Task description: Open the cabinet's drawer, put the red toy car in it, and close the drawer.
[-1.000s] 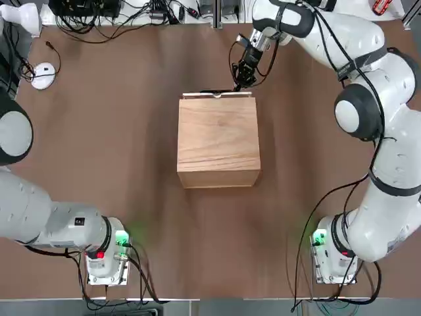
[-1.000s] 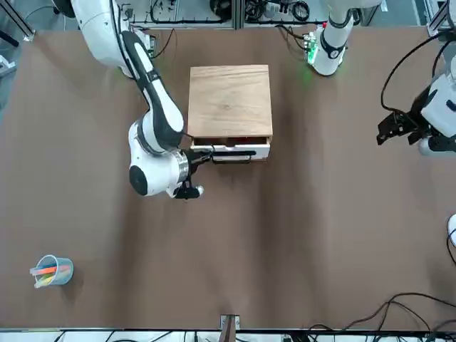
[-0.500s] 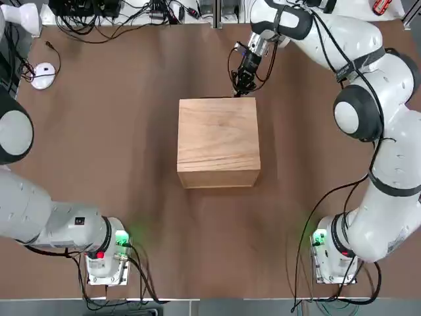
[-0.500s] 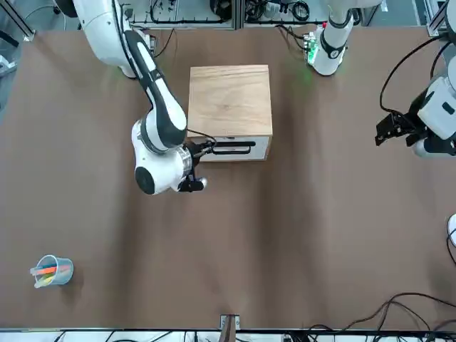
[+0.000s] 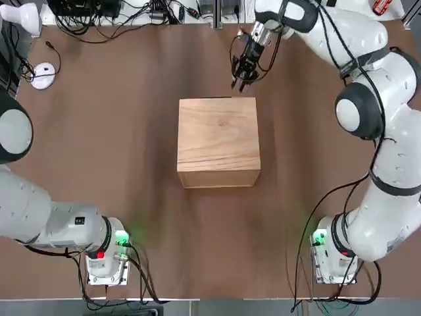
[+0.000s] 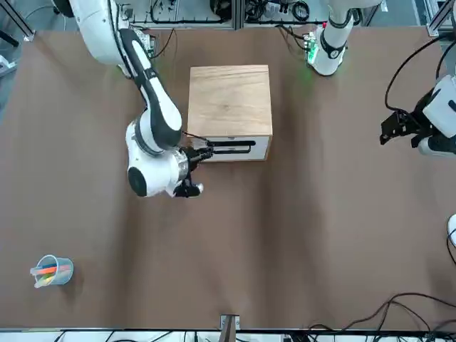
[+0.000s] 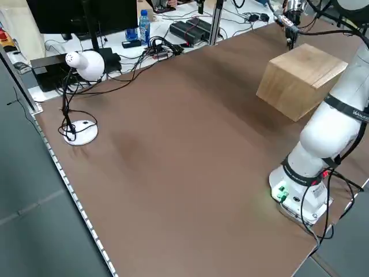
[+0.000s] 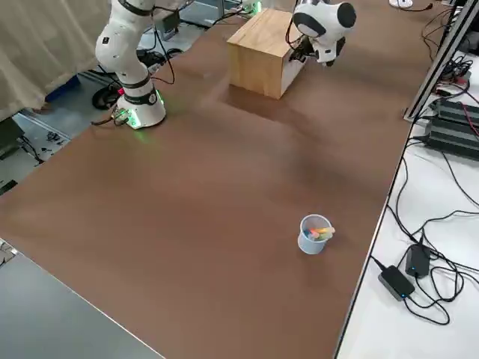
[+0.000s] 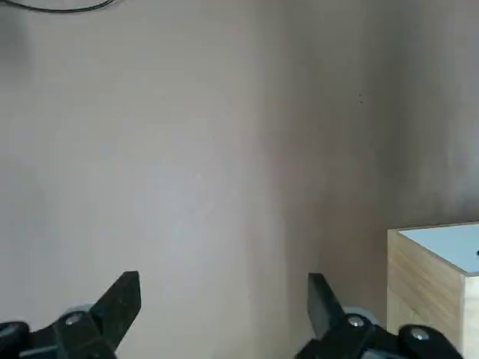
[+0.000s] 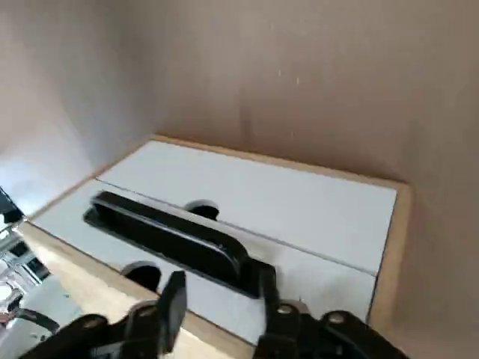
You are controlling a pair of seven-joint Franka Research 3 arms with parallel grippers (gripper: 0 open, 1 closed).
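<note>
Risk of snagging: the right gripper (image 10: 217, 314), a black two-finger tool, hangs just off the dark bar handle (image 10: 168, 235) of the pale-fronted wooden drawer (image 6: 231, 148); a sideways or downward slip could catch a finger on the handle and drag the drawer back out.
Risk of shifting: a push against the front could slide the light natural-wood cube cabinet (image 5: 218, 141) across the brown table (image 5: 118, 131), since nothing visibly anchors it.
Risk of a false finish: the drawer front looks flush with the cabinet face, but whether it is fully seated cannot be judged from these views.
Red toy car: not visible anywhere; judged to lie inside the closed drawer, though that cannot be confirmed.
Right arm pose: reaches over the far side of the table, wrist bent back toward the drawer front, fingers spread a little apart and gripping nothing, free of the handle.
Left arm pose: parked at the robot's left edge of the table, well apart from the cabinet; the left gripper (image 9: 224, 318) has its fingers spread wide and holds nothing.
Stage: judged near the end, with only a clean retreat left.
</note>
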